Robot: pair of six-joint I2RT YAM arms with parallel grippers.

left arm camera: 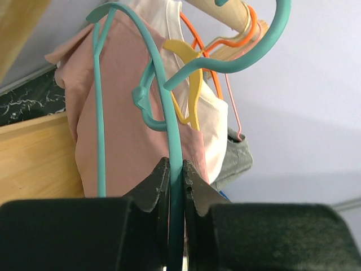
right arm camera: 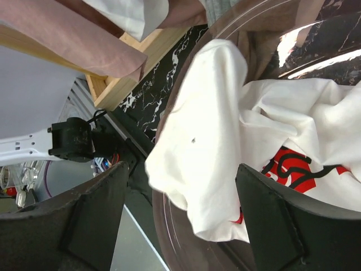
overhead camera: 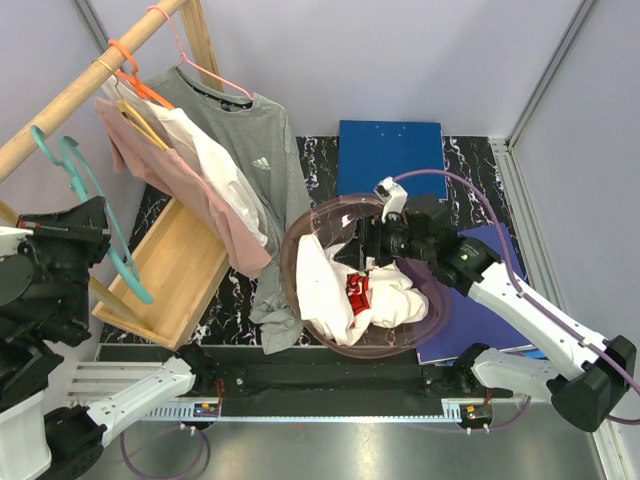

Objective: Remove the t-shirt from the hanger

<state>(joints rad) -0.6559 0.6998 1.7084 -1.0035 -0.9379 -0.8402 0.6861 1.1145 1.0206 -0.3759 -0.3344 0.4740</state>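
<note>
In the basket (overhead camera: 380,352) | white t-shirt (right arm camera: 225,130) lies ungripped between right gripper's (right arm camera: 183,220) spread fingers | left gripper (left arm camera: 176,169) clamps teal hanger (left arm camera: 99,113)

The crumpled white t-shirt with red print (overhead camera: 330,290) lies heaped near centre; the teal plastic hanger (left arm camera: 175,147), bare, hangs tilted at nine o'clock.

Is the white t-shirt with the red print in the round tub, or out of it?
In: the white t-shirt lies crumpled inside the clear tub, one part close to its rim.
</note>
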